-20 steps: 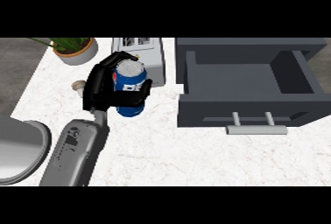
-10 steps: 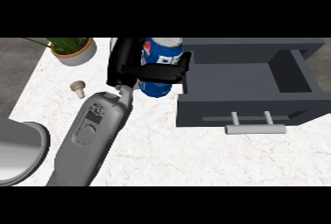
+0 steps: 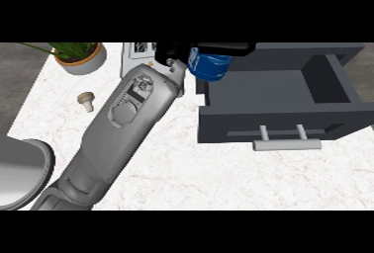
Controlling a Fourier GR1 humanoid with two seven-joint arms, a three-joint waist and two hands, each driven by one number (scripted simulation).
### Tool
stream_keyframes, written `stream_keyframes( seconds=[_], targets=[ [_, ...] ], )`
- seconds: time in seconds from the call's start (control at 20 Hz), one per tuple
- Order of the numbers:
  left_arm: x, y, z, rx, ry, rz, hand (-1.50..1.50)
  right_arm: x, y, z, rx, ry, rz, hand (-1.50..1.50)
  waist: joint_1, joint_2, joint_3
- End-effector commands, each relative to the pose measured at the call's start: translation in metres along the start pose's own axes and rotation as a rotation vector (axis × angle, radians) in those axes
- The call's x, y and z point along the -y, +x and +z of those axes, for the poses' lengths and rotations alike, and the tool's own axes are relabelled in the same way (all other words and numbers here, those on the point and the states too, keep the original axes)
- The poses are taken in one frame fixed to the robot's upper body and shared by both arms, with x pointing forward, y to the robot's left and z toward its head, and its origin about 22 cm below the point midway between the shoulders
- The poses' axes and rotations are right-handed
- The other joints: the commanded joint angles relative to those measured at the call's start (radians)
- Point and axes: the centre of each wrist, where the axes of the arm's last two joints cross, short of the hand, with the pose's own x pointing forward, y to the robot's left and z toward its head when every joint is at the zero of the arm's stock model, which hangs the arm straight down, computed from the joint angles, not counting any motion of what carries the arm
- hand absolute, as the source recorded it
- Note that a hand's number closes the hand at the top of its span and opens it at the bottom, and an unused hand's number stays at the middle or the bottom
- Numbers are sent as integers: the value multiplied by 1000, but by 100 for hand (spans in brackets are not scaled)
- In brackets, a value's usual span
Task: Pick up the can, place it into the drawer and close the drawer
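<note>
Head view: L hand (image 3: 174,52) at top edge of your pic, fingers curled round blue can (image 3: 210,68). Can held up over rear-left corner of drawer (image 3: 277,121), overlapping its left wall. Drawer stands open, handle (image 3: 286,144) toward you. Grey forearm (image 3: 131,113) runs diag. across counter (image 3: 219,183). Mushroom (image 3: 87,100) & potted plant (image 3: 79,57) lie left of arm.

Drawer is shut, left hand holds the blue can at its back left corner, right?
No: the head view shows the drawer open. The left hand does hold the blue can at its back left corner.
</note>
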Motion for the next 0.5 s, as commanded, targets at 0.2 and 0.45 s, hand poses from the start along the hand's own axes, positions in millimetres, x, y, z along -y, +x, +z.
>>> stream_keyframes(
  seconds=[0.2,0.45],
  targets=[
    [36,16,-21,-19,10,-56,150,2,-3,-8,9,-3,-16,-150,-19,5,1],
    [46,19,-31,-45,12,-75,150,0,-9,-5,7,9,-1,-150,-30,7,1]
  ],
)
